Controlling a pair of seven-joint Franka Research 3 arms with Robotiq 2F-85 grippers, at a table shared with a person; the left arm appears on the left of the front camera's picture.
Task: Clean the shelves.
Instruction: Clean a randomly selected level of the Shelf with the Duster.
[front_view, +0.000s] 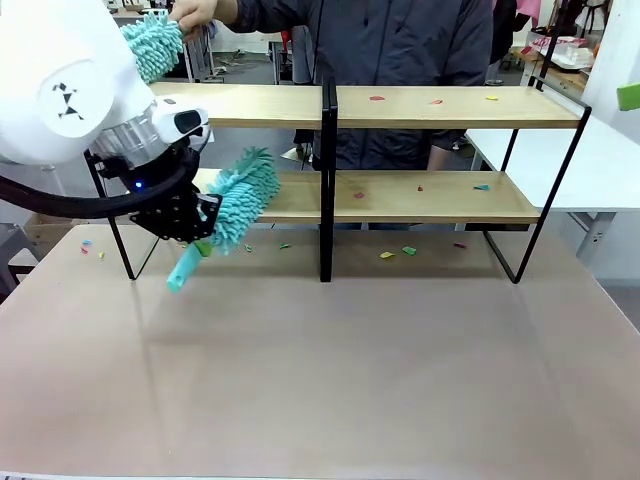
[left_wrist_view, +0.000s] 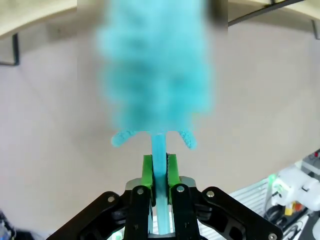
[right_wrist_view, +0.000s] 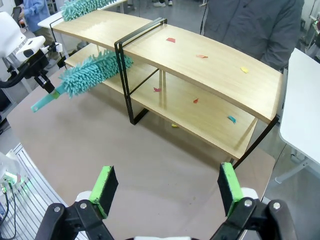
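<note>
The shelves are set across the far half of the surface, toward twelve o'clock in the front view, with two light-wood tiers on thin black frames. The left claw is found at nine o'clock in that view, in front of the left end of the lower board, and is pressed together on the thin handle of a teal duster. In the left wrist view the handle is seen pinched between the green pads. From the grip, the fluffy head is angled up toward two o'clock over the front edge of the lower board, while the handle tip is pointed down toward seven o'clock; whether the board is touched cannot be told. The right claw is held spread wide above the bare surface, well apart from the shelves. Small coloured scraps are scattered on both boards and on the surface beneath. At eleven o'clock, a second teal duster is held by a hand of the person standing behind the shelves.
</note>
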